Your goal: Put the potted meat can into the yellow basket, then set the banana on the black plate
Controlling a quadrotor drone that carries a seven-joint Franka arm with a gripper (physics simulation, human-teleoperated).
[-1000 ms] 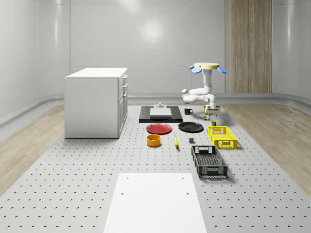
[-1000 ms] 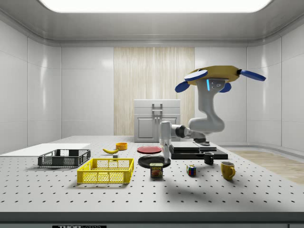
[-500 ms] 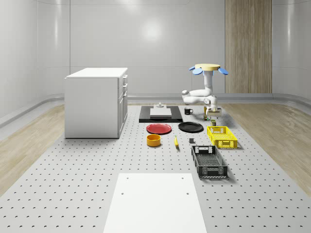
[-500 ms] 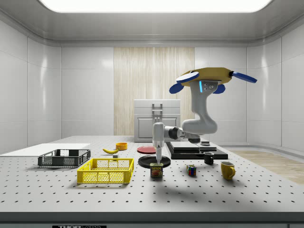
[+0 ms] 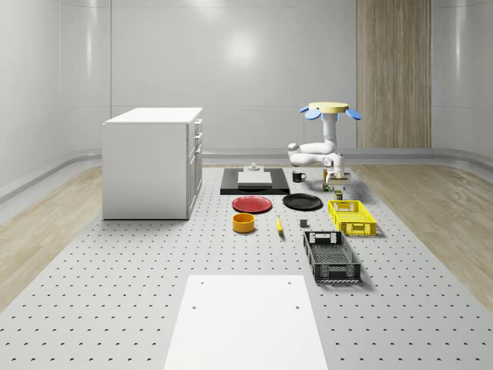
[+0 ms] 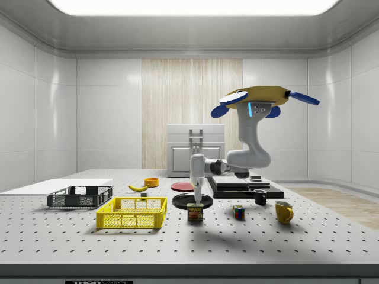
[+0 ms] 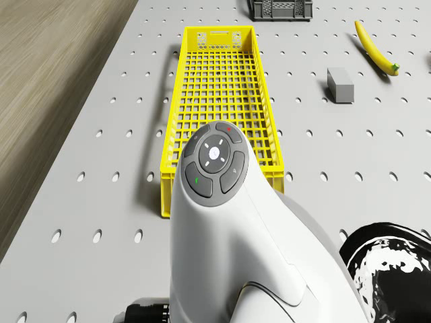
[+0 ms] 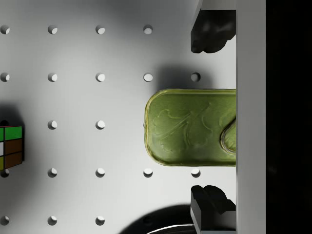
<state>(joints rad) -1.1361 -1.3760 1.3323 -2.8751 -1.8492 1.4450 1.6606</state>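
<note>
Wrist view: we see the potted meat can [image 8: 190, 127], green-lidded, partly cut off, between the claw [image 8: 210, 122] fingertips [image 8: 212, 29], spread wide, gripping nothing. The drone [image 6: 263, 97] hovers over the worktop [image 6: 237, 236].

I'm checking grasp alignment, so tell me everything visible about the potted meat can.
The potted meat can is a small, rounded-rectangle tin with a dark printed label on its side and an embossed olive-green lid. It stands upright on the perforated table, apart from the yellow basket and in front of the black plate. The gripper hangs directly above it, fingers open either side, not touching.
</note>
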